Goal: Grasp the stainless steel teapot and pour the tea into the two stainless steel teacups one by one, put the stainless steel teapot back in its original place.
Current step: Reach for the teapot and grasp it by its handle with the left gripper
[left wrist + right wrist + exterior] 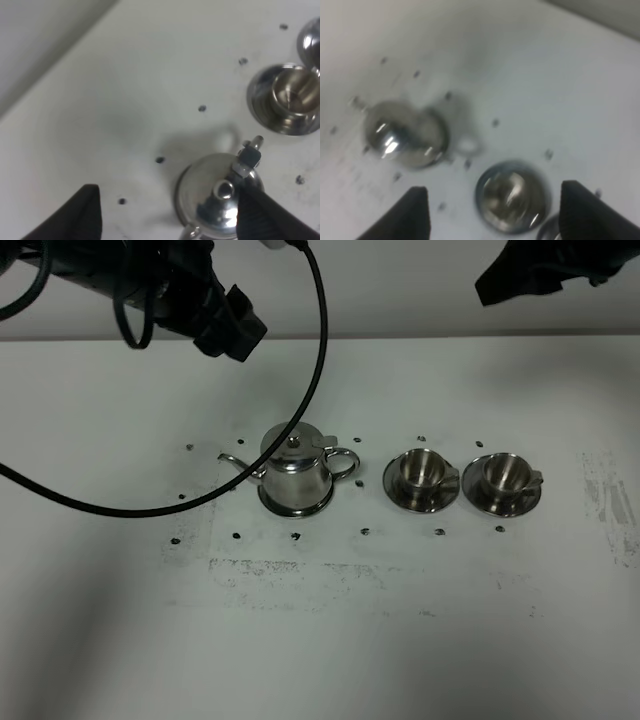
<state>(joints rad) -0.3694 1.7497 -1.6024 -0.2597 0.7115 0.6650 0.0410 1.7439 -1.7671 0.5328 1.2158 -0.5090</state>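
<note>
The stainless steel teapot (295, 470) stands upright on its round steel dish (300, 508), spout to the left, loop handle to the right. The two stainless steel teacups (420, 470) (505, 473) sit on their saucers to its right and look empty; no tea shows. My left gripper (230, 328) hangs open and empty above and behind the teapot. In the left wrist view the gripper (170, 219) is open, with the teapot lid (220, 197) near one finger. My right gripper (525, 278) is high at the back right. In the blurred right wrist view the gripper (495, 215) is open over a cup (512, 195), with the teapot (402, 135) off to one side.
A black cable (318, 350) from the left arm loops down over the white table (320, 640), passing across the teapot in the high view. Small dark marks dot the table around the teapot and the cups. Scuffed patches lie in front of the set and at the right edge.
</note>
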